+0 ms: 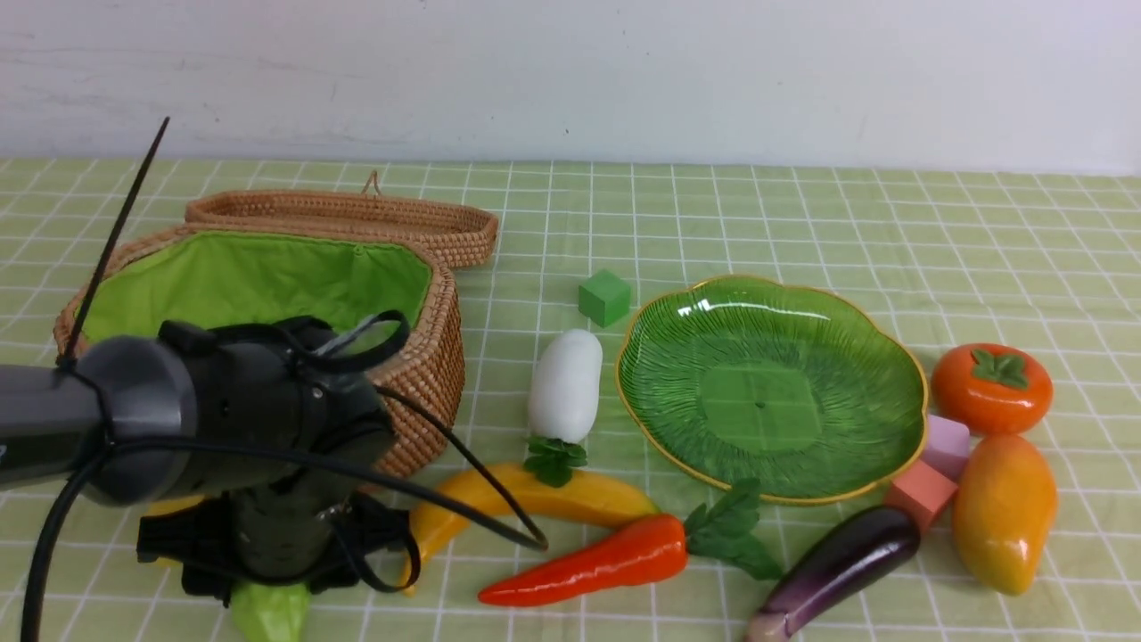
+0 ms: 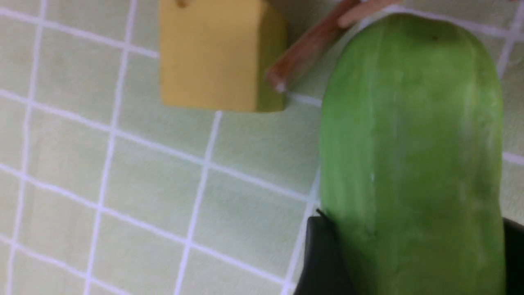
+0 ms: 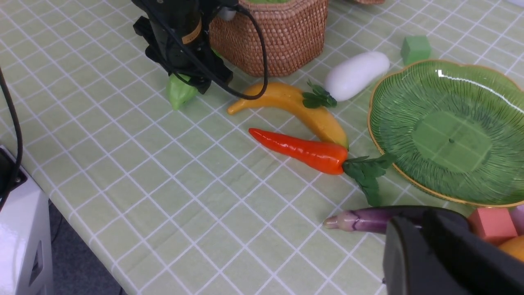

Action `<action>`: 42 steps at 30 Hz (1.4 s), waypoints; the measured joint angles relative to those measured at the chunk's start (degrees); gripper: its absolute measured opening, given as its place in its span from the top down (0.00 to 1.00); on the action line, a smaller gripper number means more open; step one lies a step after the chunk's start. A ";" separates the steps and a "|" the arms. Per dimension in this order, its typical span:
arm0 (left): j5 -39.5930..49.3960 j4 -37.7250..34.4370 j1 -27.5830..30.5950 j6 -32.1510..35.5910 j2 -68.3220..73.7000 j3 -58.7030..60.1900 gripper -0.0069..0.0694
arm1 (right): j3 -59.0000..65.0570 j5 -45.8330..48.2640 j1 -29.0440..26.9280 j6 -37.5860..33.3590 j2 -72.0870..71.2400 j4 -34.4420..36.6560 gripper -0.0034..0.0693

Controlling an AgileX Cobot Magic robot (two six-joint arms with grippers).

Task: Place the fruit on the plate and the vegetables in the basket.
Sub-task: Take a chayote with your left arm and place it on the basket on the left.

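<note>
Lying between left gripper (image 2: 413,229) jaws: gourd (image 2: 409,135), touching both.

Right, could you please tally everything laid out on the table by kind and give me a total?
Fruit: 3 (banana, mango, persimmon)
Vegetables: 4 (gourd, carrot, radish, eggplant)
Cubes: 4 (green cube, pale pink cube, coral cube, yellow cube)
Plate: 1
Basket: 1
Total: 13

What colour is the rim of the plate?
Gold. The plate itself is green. The front view shows it best.
</note>
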 joint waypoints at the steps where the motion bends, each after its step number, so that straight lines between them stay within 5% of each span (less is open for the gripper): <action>1: 0.61 -0.38 0.00 0.57 -1.01 0.00 0.32 | 0.00 0.00 0.00 0.00 0.00 0.00 0.86; 9: 7.08 -9.39 0.00 11.07 -14.18 0.00 0.32 | 0.00 0.00 0.00 0.00 0.00 0.00 0.86; 13: 9.06 -12.86 0.00 23.45 -23.84 0.00 0.32 | 0.00 -0.53 0.00 0.00 0.00 0.00 0.86; 23: -6.50 -5.15 0.21 50.55 -27.82 -5.49 0.32 | 0.00 -3.59 0.00 0.00 0.00 0.86 0.86; 31: -13.22 -5.61 11.07 64.81 -15.30 -18.41 0.32 | 0.00 -8.00 0.00 0.00 0.00 1.11 0.86; 37: -14.04 -19.20 19.14 88.52 -7.46 -22.05 0.32 | 0.00 -15.05 0.00 0.00 0.77 1.28 0.86; 42: -15.85 -20.44 22.86 96.94 -5.04 -22.39 0.32 | 0.00 -15.54 0.00 0.00 1.46 1.70 0.86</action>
